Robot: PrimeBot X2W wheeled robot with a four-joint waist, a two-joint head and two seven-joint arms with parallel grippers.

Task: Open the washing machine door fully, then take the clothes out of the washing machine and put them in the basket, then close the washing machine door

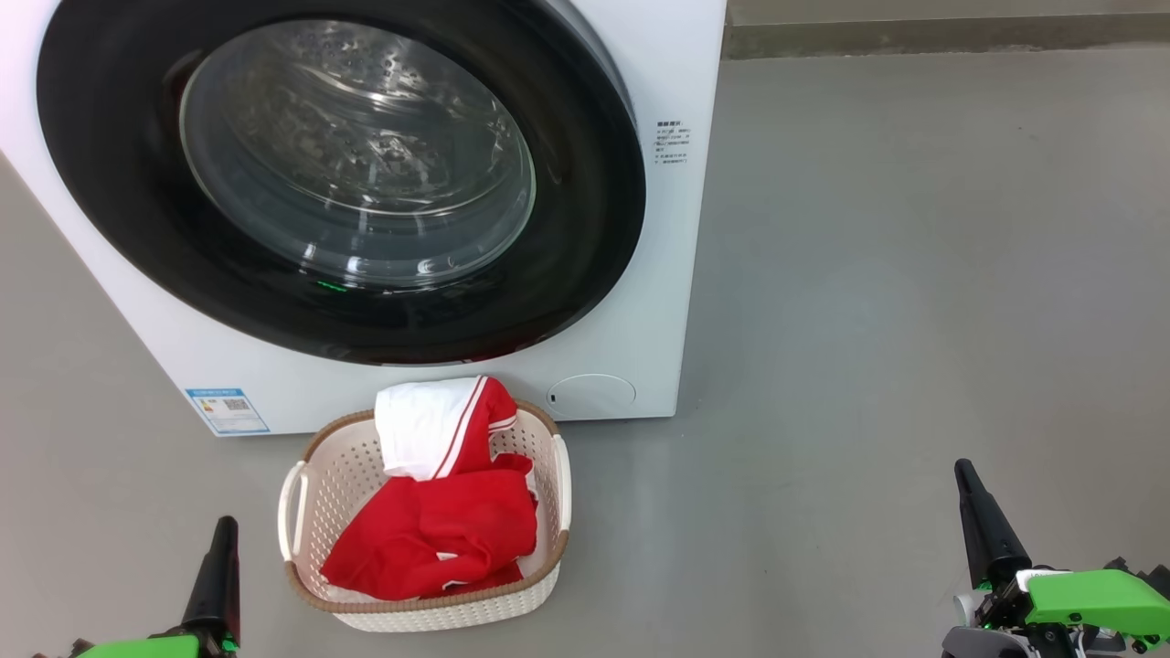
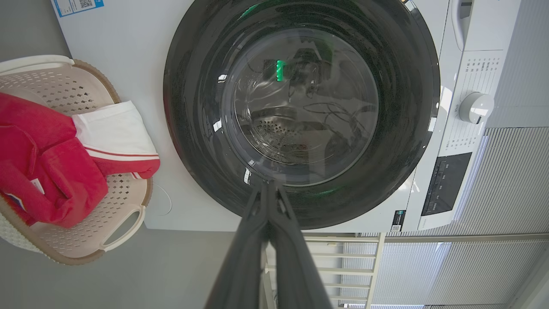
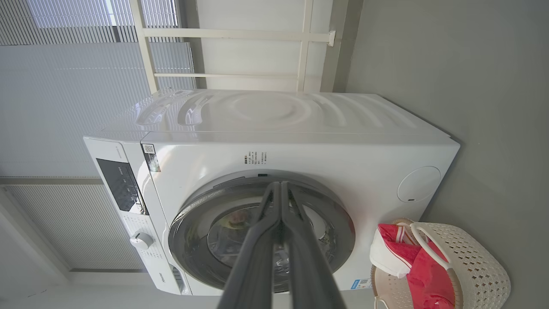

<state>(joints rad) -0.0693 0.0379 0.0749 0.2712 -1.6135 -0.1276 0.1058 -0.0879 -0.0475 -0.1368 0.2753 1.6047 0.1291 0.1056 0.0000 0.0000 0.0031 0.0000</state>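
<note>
The washing machine door is sitting at the upper left of the head view, its black rim appearing to lie flush against the white washing machine, so it is reading as closed. Left claw: hanging low at the left, fingers clenched together on nothing and pointing toward the machine. Just to its right, the basket is standing on the grey floor close before the machine, below the door. The clothes are lying heaped inside it, a white panel draping over the far rim. Right claw: hanging well apart at the far right, likewise clenched and empty. The door is lying ahead of and above the left claw, making the left arm the nearer one. Judging by this, every step is looking done.
</note>
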